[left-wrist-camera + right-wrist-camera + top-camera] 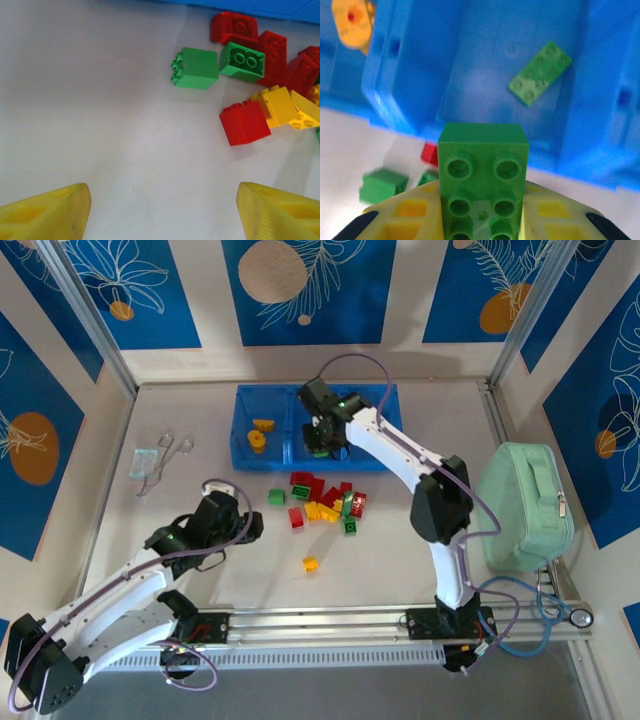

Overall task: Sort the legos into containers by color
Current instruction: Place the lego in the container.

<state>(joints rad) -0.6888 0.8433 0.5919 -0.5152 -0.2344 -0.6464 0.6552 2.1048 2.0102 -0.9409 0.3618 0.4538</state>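
Observation:
My right gripper [325, 436] [482, 200] is shut on a green lego [483, 165], held over the near wall of the blue tray's [242, 415] middle container. A flat green plate [540, 73] lies in that container. The left container holds a yellow-orange ring [257, 441] [352, 17] and a yellow brick [263, 425]. A pile of red, green and yellow legos [325, 502] lies on the table in front of the tray. My left gripper [252, 523] [165, 200] is open just left of the pile, with bare table between its fingers; a green brick [196, 68] and a red brick [244, 121] lie ahead of it.
One yellow brick [310, 563] sits alone nearer the arm bases. A mint-green pouch [525, 505] stands at the right edge. A clear packet [147, 462] and a metal tool [172, 452] lie at the far left. The arms' rail [330, 620] runs along the front.

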